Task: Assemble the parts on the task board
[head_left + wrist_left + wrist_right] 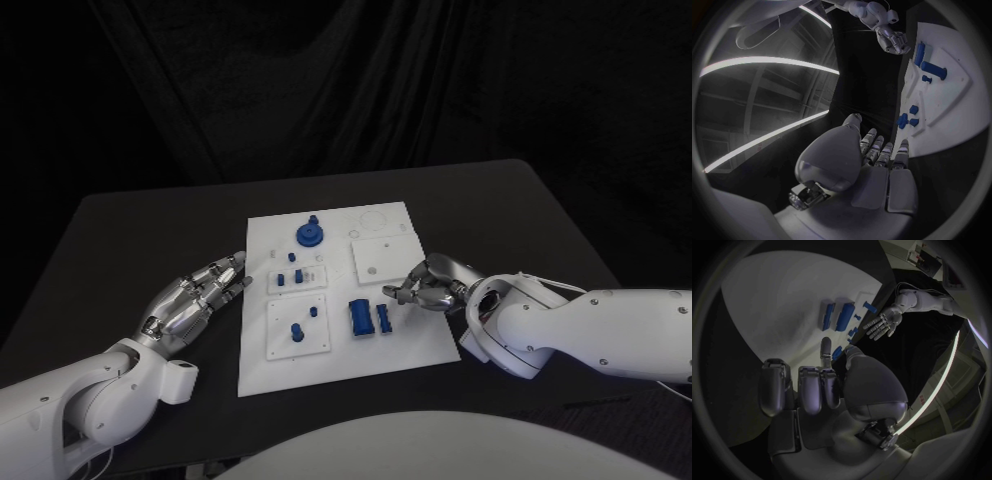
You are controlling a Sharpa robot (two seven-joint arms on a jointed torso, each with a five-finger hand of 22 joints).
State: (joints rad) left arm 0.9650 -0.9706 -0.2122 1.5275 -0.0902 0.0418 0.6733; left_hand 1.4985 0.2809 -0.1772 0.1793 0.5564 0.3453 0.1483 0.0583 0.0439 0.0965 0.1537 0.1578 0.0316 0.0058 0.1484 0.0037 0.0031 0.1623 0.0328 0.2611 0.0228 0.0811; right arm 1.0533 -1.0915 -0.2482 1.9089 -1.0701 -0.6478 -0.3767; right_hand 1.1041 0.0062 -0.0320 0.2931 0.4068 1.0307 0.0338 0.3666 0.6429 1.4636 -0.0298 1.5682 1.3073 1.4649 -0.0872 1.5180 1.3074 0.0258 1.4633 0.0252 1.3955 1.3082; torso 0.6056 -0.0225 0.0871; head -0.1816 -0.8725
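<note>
The white task board point(335, 355) lies mid-table and carries blue parts: a round part point(309, 235) at its far end, small pegs point(297, 275), and two blocks point(371, 319) near its right side. Left of the board, my left hand point(199, 298) hovers above the table with straight fingers, holding nothing; the left wrist view shows the left hand point(876, 160) beside the board point(948, 120). My right hand point(424, 285) hovers at the board's right edge, fingers curled beside the blocks. A blue piece point(837, 352) shows next to its thumb point(856, 357); whether the hand holds it is unclear.
The black table point(144, 230) extends around the board, with a bare strip between the board and each side edge. A raised rectangular plate sits in the board's far right part. My right forearm point(577, 325) lies across the table's right side.
</note>
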